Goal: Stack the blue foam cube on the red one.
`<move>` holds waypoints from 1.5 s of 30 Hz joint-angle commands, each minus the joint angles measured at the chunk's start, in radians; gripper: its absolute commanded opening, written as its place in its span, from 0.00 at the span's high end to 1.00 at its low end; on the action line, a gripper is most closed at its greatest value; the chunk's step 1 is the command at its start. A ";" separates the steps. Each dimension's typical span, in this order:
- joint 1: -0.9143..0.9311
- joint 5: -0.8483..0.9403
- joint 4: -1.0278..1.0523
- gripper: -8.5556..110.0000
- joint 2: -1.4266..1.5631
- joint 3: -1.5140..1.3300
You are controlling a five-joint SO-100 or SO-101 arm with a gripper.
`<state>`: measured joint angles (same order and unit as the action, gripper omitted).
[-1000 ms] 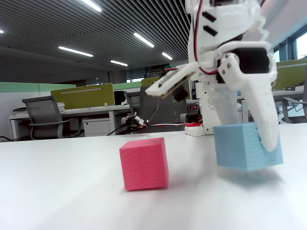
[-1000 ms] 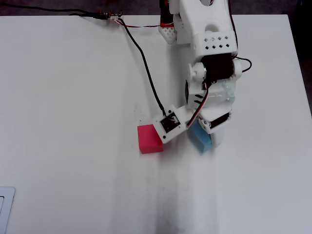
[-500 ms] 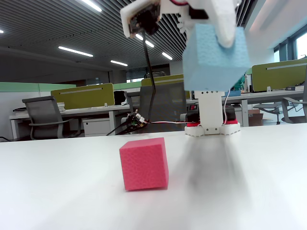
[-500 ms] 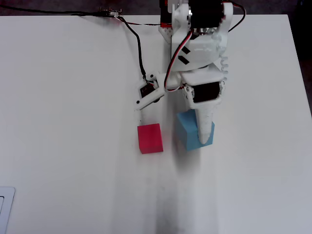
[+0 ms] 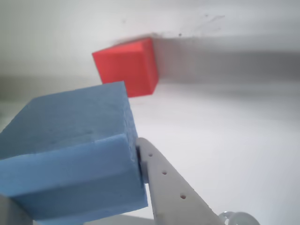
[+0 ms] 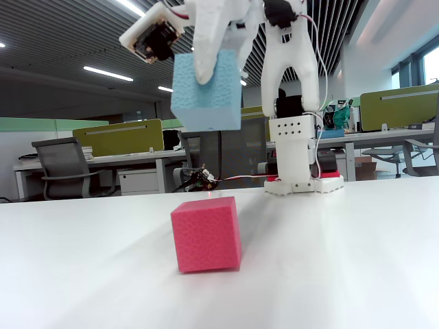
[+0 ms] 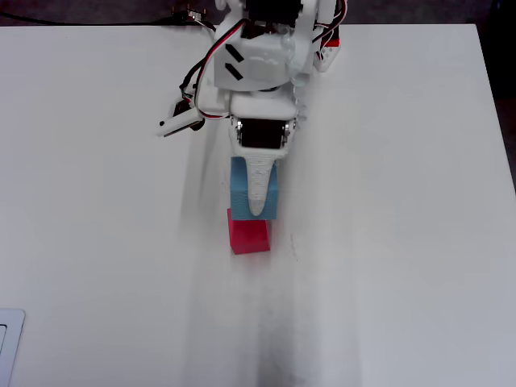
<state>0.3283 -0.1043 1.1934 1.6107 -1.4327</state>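
The blue foam cube (image 6: pixel 206 92) hangs high above the table, with my gripper (image 6: pixel 209 72) shut on it. In the overhead view the blue foam cube (image 7: pixel 239 193) sits just behind the red one (image 7: pixel 248 235) and overlaps its far edge, while a white finger (image 7: pixel 256 189) of the gripper (image 7: pixel 255 197) lies across its top. The red one (image 6: pixel 206 234) rests on the white table, below and slightly nearer the camera than the blue cube. The wrist view shows the blue foam cube (image 5: pixel 70 154) filling the lower left, pressed against a finger (image 5: pixel 171 192), with the red one (image 5: pixel 126 67) beyond it.
The arm's base (image 6: pixel 298 164) stands at the back of the table (image 7: pixel 403 242). A cable with a small board (image 6: pixel 195 177) trails left of the base. A white object (image 7: pixel 6 343) pokes in at the table's lower left corner. Office desks and chairs lie beyond.
The arm has swung left with the blue cube, from the right of the red cube to above and just behind it. The red cube has not moved.
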 commanded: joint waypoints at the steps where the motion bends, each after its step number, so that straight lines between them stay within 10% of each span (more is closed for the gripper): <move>1: 0.014 -0.012 0.037 0.74 -0.061 0.101; 45: 0.021 -0.043 0.032 0.74 -0.405 0.250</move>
<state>0.3513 -0.1411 1.2425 1.2011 -1.2241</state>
